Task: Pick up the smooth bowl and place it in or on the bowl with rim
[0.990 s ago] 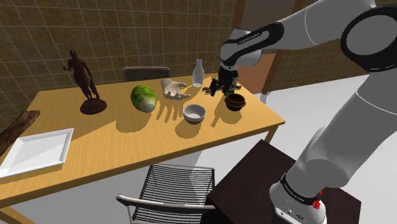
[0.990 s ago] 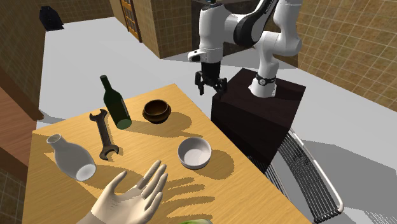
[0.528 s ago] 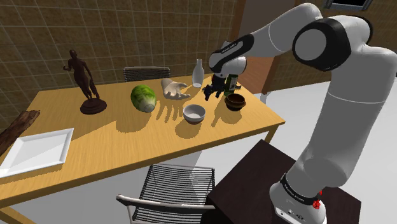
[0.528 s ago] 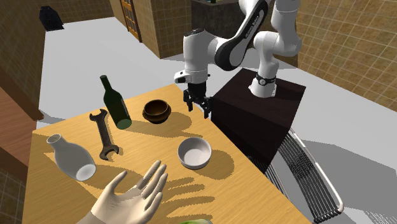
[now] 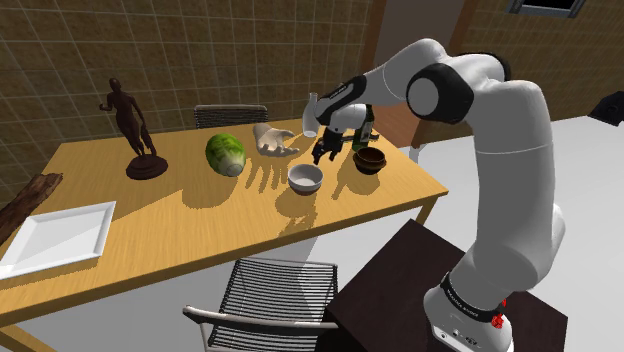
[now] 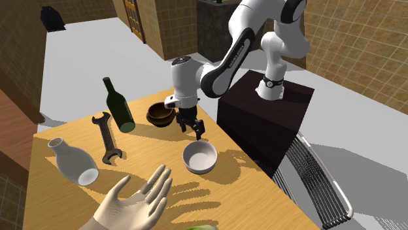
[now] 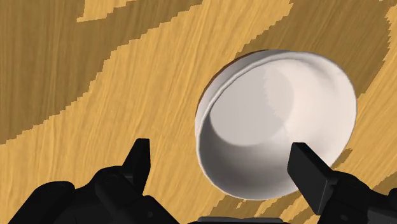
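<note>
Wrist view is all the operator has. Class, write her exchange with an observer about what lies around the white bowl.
Operator: Where is the other bowl from the white bowl?
Observer: A dark brown bowl stands apart from it, nearer a green bottle.
Operator: Is my gripper down on the table?
Observer: No, it hangs above it, between the two bowls.
Operator: What else lies near?
Observer: A pale model hand lies beside the white bowl, not touching it.

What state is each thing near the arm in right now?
end effector, open, hovering by the white bowl
white bowl, upright, empty, not held
dark bowl, upright, empty
green bottle, standing
white flask, standing
wrench, lying flat
</note>
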